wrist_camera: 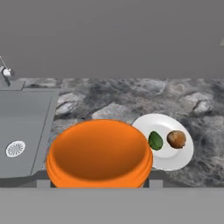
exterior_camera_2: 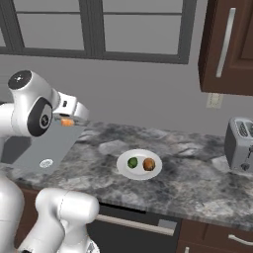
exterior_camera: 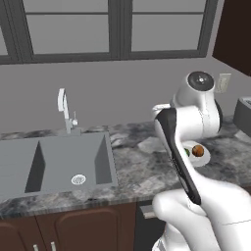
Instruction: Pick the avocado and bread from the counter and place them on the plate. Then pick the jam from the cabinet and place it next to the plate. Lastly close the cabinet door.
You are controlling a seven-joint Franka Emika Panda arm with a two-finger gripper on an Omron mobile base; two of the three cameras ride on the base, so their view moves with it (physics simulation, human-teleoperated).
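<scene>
Plenty of bare counter (exterior_camera_2: 197, 188) around the plate (exterior_camera_2: 139, 172) on the toaster (exterior_camera_2: 240, 143) side, sink (exterior_camera: 59, 162) off to the left. We see the avocado (exterior_camera_2: 132, 162) and bread (exterior_camera_2: 148, 164) side by side on that plate. Our gripper (wrist_camera: 99, 183) is clamped on the jam (wrist_camera: 99, 153), hanging above the counter's front edge.

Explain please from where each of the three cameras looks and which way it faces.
Left base view: behind the arm, on its left, facing forward and down over the sink and counter; the white arm rises at lower right.
Right base view: behind, on the right, facing the plate, toaster and cabinet door; the arm rises at lower left.
Hand view: on the hand, looking along the gripper that holds the jam, down at the counter.
All three share the plate with the avocado and bread.
</scene>
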